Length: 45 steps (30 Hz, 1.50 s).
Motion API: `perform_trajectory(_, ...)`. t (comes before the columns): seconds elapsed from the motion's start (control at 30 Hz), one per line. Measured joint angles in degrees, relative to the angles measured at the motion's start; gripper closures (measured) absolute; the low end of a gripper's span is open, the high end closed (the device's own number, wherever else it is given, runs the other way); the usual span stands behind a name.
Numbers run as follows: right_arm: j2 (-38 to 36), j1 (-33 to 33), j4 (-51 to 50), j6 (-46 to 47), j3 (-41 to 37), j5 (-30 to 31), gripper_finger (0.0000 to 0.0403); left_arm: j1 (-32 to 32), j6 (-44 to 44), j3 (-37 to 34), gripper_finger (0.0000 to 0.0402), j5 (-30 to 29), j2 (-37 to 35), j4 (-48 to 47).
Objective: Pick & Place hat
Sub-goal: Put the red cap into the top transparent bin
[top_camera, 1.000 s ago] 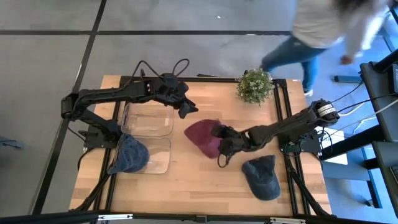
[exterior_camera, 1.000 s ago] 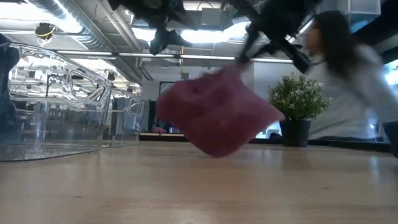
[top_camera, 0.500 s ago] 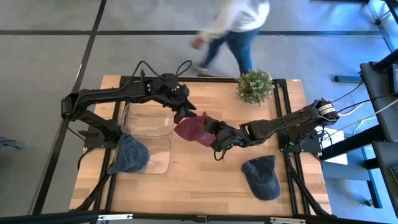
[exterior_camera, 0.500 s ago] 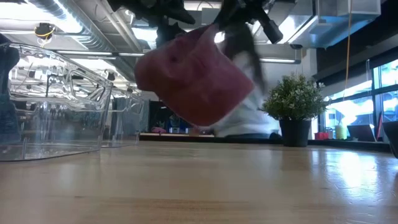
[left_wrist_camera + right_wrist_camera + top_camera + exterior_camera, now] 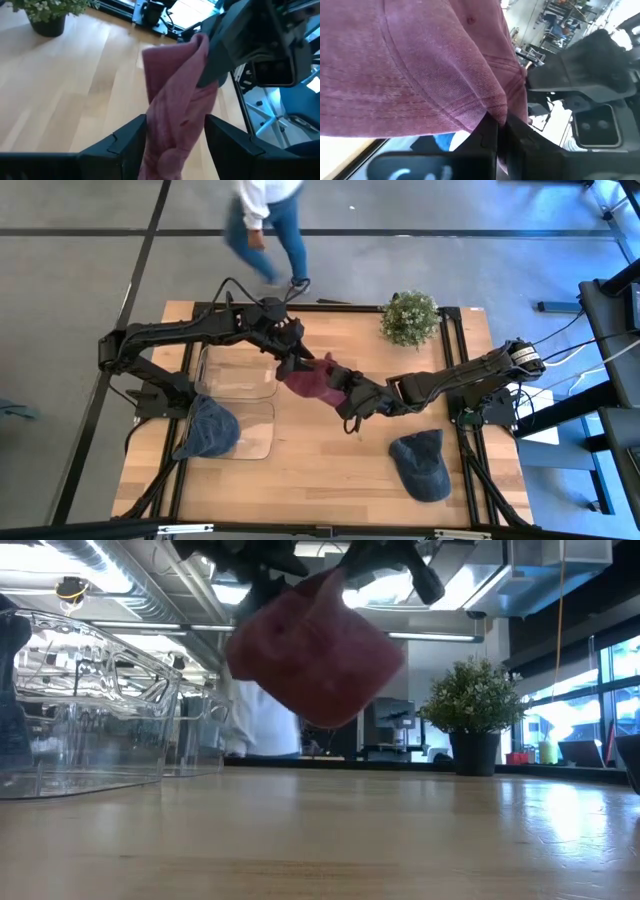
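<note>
A maroon hat [image 5: 308,378] hangs in the air over the middle of the table, well above the wood in the low view [image 5: 310,650]. My right gripper [image 5: 340,394] reaches in from the table's right and is shut on the hat. My left gripper [image 5: 296,366] comes from the far left and is open. Its two fingers stand on either side of the hanging hat [image 5: 175,125] in the left wrist view. My right gripper [image 5: 497,132] pinches a bunched edge of the hat [image 5: 492,107] between its two fingers. The hat is lifted clear of the table and hangs slack below the hold. My left gripper [image 5: 175,136] has the hat's cloth between its open fingers [image 5: 135,135]; whether they touch it, I cannot tell.
Two clear bins [image 5: 238,372] sit at the table's left, the near one holding a blue denim hat [image 5: 205,428]. Another blue denim hat [image 5: 420,462] lies near the right near corner. A potted plant [image 5: 410,318] stands at the far edge. A person [image 5: 265,215] walks beyond it.
My right gripper has carried the maroon hat up and toward the table's far left, from low over the wood to hanging clear at my left gripper. My left gripper has shifted slightly toward the hat. The person behind the table has walked from right to left.
</note>
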Motion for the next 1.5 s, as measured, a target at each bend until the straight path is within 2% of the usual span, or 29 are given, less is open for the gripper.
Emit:
perform_trajectory(0.23, 0.0, -0.04, 0.62, -0.38, 0.0, 0.01, 0.0391, 0.0, 2.45, 0.0, 0.0207, -1.45, 0.0, -6.09)
perform_trajectory(0.37, 0.0, -0.04, 0.61, -0.36, 0.0, 0.01, 0.0391, -0.13, 2.83, 0.0, 0.0222, -1.5, 0.0, -3.54)
perform_trajectory(0.73, 0.0, -0.04, 0.61, 2.39, 0.0, 0.01, 0.039, -0.18, 3.62, 0.0, 0.0322, -1.49, 0.0, -4.05)
perform_trajectory(0.9, 0.0, -0.02, 0.63, 2.68, 0.0, 0.0, 0.0362, -0.07, 4.92, 0.0, 0.0372, -1.49, 0.0, -4.08)
perform_trajectory(1.1, 0.0, 0.02, 0.97, 3.65, 0.0, 0.0, 0.0343, 0.24, 1.22, 0.0, 0.0373, -1.46, 0.0, -4.07)
perform_trajectory(1.3, 0.0, 0.0, 1.02, 11.02, 0.0, 0.03, 0.0315, 1.76, -2.15, 0.29, 0.0373, -1.46, -0.27, -4.31)
perform_trajectory(1.5, 0.0, 0.22, 0.99, 22.27, 0.0, 0.41, 0.0288, 3.5, -3.68, 0.39, 0.0373, -1.51, -0.6, -4.1)
